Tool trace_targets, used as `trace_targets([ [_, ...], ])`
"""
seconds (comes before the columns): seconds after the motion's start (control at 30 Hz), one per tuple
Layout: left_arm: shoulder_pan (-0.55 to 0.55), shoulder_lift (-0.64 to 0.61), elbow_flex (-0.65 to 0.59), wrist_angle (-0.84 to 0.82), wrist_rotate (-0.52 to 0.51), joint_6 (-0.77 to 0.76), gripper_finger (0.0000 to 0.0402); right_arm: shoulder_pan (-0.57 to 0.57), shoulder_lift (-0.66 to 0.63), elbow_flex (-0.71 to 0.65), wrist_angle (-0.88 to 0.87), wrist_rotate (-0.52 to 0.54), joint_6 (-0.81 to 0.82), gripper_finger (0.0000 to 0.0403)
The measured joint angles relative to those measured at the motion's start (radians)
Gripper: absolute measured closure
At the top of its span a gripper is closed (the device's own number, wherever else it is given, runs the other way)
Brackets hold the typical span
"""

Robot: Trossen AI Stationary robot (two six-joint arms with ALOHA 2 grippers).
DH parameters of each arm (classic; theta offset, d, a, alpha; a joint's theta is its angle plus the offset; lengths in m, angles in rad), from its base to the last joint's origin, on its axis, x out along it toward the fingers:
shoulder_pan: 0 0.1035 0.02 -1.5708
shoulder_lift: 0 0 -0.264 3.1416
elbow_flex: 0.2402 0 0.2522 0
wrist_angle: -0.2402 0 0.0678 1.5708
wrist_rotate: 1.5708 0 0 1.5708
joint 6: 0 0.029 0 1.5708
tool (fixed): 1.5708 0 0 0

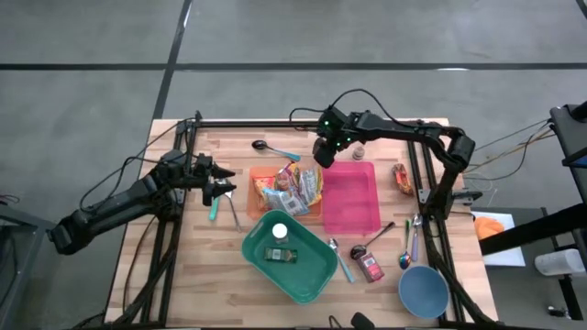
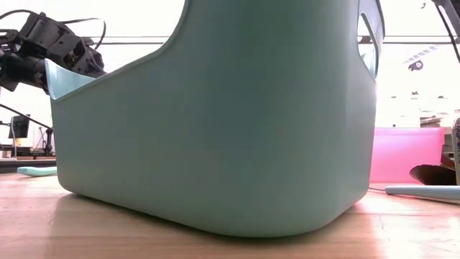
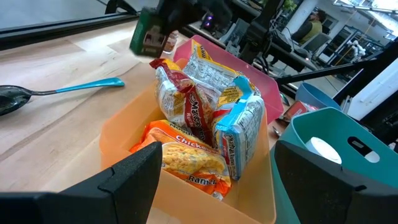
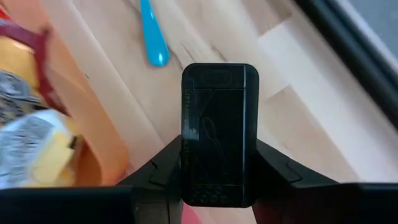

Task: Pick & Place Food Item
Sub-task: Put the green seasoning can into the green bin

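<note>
Clearly dark, flat, round-cornered packet (image 4: 219,134) between fingers (image 4: 163,168)

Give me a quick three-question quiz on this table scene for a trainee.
1. True or false: the left tool is open.
2. Which bin holds the ramen packs? A pink, B orange, C teal.
3. What does the right tool hold?
Key: 1 true. 2 B, the orange bin. 3 a dark container, gripped between its fingers.
</note>
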Motion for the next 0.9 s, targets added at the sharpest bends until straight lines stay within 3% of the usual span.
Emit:
trace_targets([
  [0.2,0.0,0.0,0.0,0.0,0.0,0.0,0.0087,-0.005,-0.108,0.0,-0.002,0.003,0.003,0.0258],
  [0.47,0.0,0.0,0.0,0.0,0.0,0.0,0.0087,0.009,-0.306,0.0,-0.002,-0.026,0.008,0.0281],
  [0.73,0.0,0.0,0.0,0.0,0.0,0.0,0.0086,0.078,-0.485,0.0,-0.003,-0.03,0.058,0.0263],
  [0.9,0.0,0.0,0.0,0.0,0.0,0.0,0.0086,0.145,-0.551,0.001,-0.011,-0.038,0.058,0.0281],
])
